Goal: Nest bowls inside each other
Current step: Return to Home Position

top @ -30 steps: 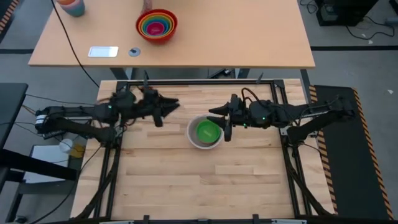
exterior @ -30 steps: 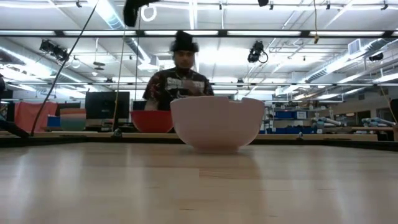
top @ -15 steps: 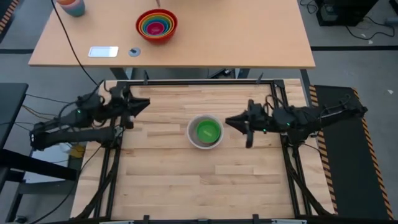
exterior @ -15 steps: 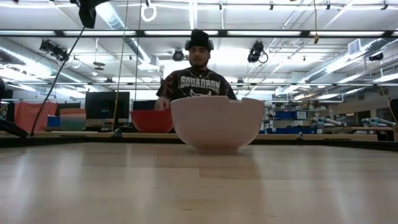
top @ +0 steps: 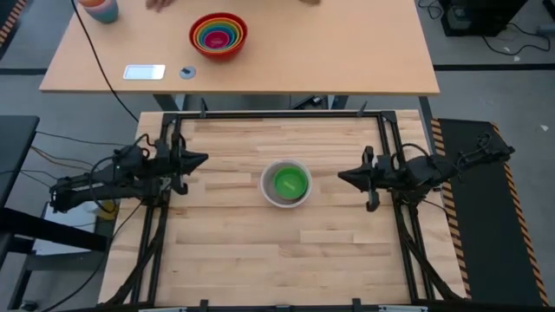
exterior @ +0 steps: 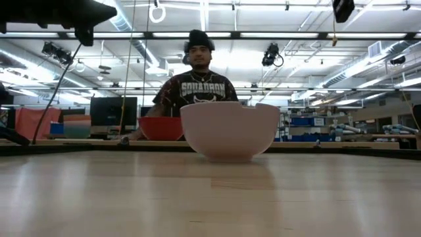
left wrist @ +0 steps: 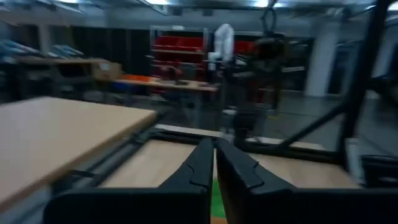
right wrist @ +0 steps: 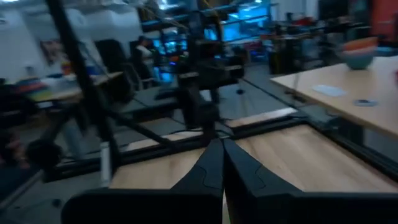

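The bowls stand nested at the table's middle. A bright green bowl [top: 290, 183] sits inside a white bowl [top: 270, 196], which rests on its base on the wood [exterior: 230, 131]. My left gripper [top: 203, 159] hangs shut above the table's left edge, pointing at the bowls from well apart; its own view shows the fingers [left wrist: 200, 163] together. My right gripper [top: 343, 178] hangs shut near the table's right edge, also pointing at the bowls, its fingers [right wrist: 211, 163] together. Neither gripper touches anything.
Beyond the far edge stands a second table [top: 347, 52] with a rainbow-coloured stack of bowls [top: 218, 35], a cup [top: 98, 9] and a white card [top: 144, 72]. A person [exterior: 197, 79] stands behind it. Black frame rails [top: 277, 115] border my table.
Both grippers have drawn back from the bowls, the left toward the table's left edge and the right toward its right edge, both sinking a little. The left gripper's fingers have come together. The bowls have stayed where they were.
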Action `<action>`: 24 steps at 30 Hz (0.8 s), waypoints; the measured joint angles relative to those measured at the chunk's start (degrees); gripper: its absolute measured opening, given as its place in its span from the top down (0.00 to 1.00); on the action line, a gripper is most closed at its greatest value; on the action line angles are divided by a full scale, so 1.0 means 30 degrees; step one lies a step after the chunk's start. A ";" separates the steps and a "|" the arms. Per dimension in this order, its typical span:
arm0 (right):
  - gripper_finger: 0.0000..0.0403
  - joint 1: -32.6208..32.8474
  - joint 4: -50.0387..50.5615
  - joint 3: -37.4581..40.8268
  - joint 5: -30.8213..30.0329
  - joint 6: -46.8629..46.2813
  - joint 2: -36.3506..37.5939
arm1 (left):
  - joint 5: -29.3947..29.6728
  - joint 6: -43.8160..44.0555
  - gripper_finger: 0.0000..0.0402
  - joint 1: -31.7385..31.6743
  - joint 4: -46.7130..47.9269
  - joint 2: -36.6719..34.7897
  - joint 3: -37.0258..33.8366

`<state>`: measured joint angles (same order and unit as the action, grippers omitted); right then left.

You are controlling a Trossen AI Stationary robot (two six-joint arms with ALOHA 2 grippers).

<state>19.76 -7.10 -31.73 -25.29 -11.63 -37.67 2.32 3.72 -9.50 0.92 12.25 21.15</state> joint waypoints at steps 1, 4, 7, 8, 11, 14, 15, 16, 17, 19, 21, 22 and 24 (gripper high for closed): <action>0.98 0.0019 -0.0362 0.0484 0.0266 0.0266 0.0475 | 0.0388 -0.0391 0.95 -0.0005 -0.0030 -0.0037 0.0000; 0.99 -0.0013 -0.1748 0.2296 0.0453 0.0990 0.2026 | 0.0619 -0.2201 0.98 -0.0005 0.1207 -0.0628 0.0007; 0.99 -0.0352 -0.3325 0.4453 0.1258 0.1384 0.3491 | 0.0460 -0.2468 0.99 -0.0005 0.2824 -0.1271 -0.0140; 0.99 -0.0424 -0.4100 0.5160 0.1638 0.1395 0.3862 | 0.0234 -0.2468 0.99 -0.0005 0.2892 -0.1533 -0.0338; 0.99 -0.0593 -0.6497 0.7231 0.2482 0.1366 0.4555 | -0.0275 -0.2458 0.98 -0.0005 0.2401 -0.2414 -0.1189; 0.99 -0.0844 -0.8427 0.8990 0.2672 0.1252 0.4978 | -0.0309 -0.1915 0.98 -0.0005 0.1684 -0.3069 -0.2449; 0.99 -0.0909 -0.8940 0.9463 0.2672 0.1239 0.5108 | -0.0309 -0.1597 0.98 -0.0005 0.1152 -0.3280 -0.2859; 0.99 -0.0953 -0.9266 0.9859 0.2683 0.1231 0.5215 | -0.0309 -0.1303 0.98 -0.0005 0.0732 -0.3482 -0.3220; 0.99 -0.1000 -0.9474 1.0198 0.2775 0.1232 0.5300 | -0.0317 -0.1031 0.98 -0.0005 0.0555 -0.3670 -0.3543; 0.99 -0.1041 -0.8755 1.0456 0.3135 0.1095 0.5464 | -0.0317 -0.0644 0.98 -0.0005 0.0581 -0.3971 -0.4103; 0.99 -0.1059 -0.8141 1.0464 0.3648 0.0681 0.5509 | -0.0332 -0.0535 0.98 -0.0005 0.0803 -0.4053 -0.4456; 0.99 -0.1059 -0.8113 1.0464 0.3907 0.0566 0.5556 | -0.0362 -0.0613 0.98 -0.0005 0.0814 -0.4044 -0.4458; 0.99 -0.1100 -0.8117 1.0464 0.4324 0.0548 0.5589 | -0.0382 -0.1004 0.98 -0.0005 0.1059 -0.4022 -0.4452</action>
<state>16.46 -31.46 -0.34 -12.32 -9.98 -20.91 1.17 0.71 -9.52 4.10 0.19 7.79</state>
